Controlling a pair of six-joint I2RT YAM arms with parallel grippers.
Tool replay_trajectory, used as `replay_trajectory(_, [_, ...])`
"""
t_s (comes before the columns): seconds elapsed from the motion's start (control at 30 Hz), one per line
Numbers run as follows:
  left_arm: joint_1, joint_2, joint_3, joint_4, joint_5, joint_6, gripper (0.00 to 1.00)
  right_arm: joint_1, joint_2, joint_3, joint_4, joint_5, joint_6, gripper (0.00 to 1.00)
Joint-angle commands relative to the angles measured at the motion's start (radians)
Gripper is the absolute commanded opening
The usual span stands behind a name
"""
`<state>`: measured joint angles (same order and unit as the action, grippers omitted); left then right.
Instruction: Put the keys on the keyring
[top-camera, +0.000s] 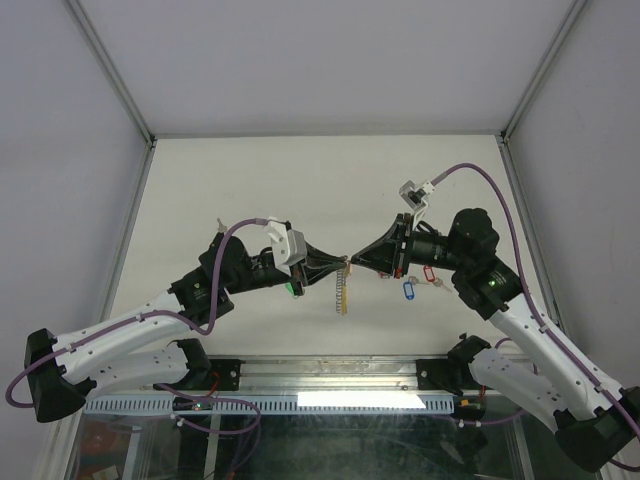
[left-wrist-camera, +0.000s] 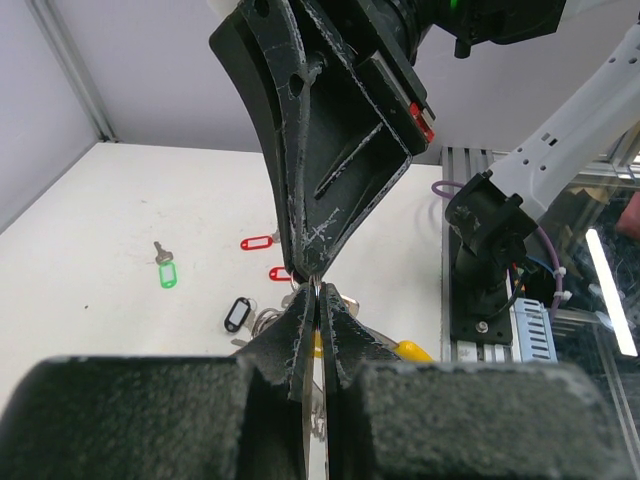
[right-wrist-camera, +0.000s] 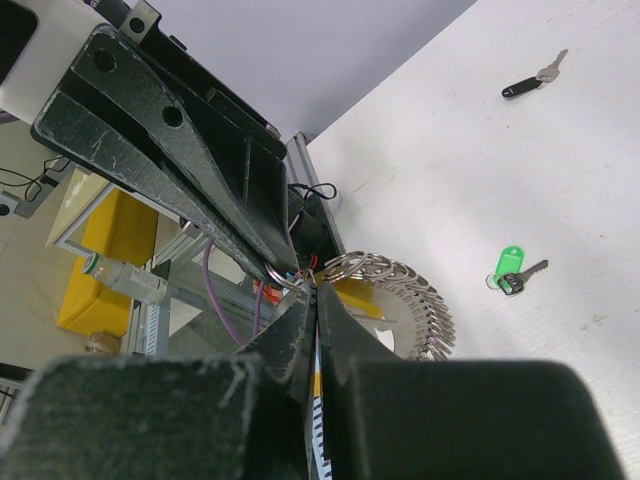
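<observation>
The keyring (top-camera: 343, 290), a silvery coil with a yellow part, hangs above the table's middle where the two grippers meet tip to tip. My left gripper (top-camera: 339, 265) is shut on a thin wire loop of it (left-wrist-camera: 318, 284). My right gripper (top-camera: 357, 262) is shut on the keyring's (right-wrist-camera: 410, 290) other end. Keys lie on the table: red tag (top-camera: 430, 272), blue tag (top-camera: 408, 290), and in the left wrist view green (left-wrist-camera: 167, 272), red (left-wrist-camera: 257, 242) and black (left-wrist-camera: 237, 313) tags. A green-tagged key (right-wrist-camera: 510, 266) and a black one (right-wrist-camera: 525, 85) show in the right wrist view.
The white table (top-camera: 300, 180) is walled at the back and sides. The right arm's base (left-wrist-camera: 490, 260) and a metal rail (top-camera: 330, 375) run along the near edge. A yellow object (left-wrist-camera: 415, 350) lies low behind my left fingers.
</observation>
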<state>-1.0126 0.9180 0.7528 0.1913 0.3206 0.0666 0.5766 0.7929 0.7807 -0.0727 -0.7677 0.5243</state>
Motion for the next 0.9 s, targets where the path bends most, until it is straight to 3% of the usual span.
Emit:
replay_trajectory(0.0, [0.007,-0.001,0.018,0.061,0.028,0.006,0.00,-0.003,-0.008,0.042,0.025,0.029,-0.010,0.04])
replay_trajectory(0.13, [0.009,-0.002,0.016,0.061,0.025,0.005,0.00,-0.002,-0.012,0.049,-0.001,0.045,-0.031,0.15])
replay_trajectory(0.43, [0.009,0.001,0.022,0.053,0.010,0.004,0.00,-0.002,-0.063,0.058,-0.042,0.126,-0.107,0.26])
replay_trajectory(0.73, [0.017,0.018,0.021,0.052,-0.050,-0.015,0.00,-0.003,-0.169,0.000,-0.055,0.291,-0.199,0.46])
replay_trajectory(0.87, [0.020,0.035,0.030,0.038,-0.089,-0.033,0.00,-0.002,-0.177,-0.014,-0.063,0.282,-0.220,0.58])
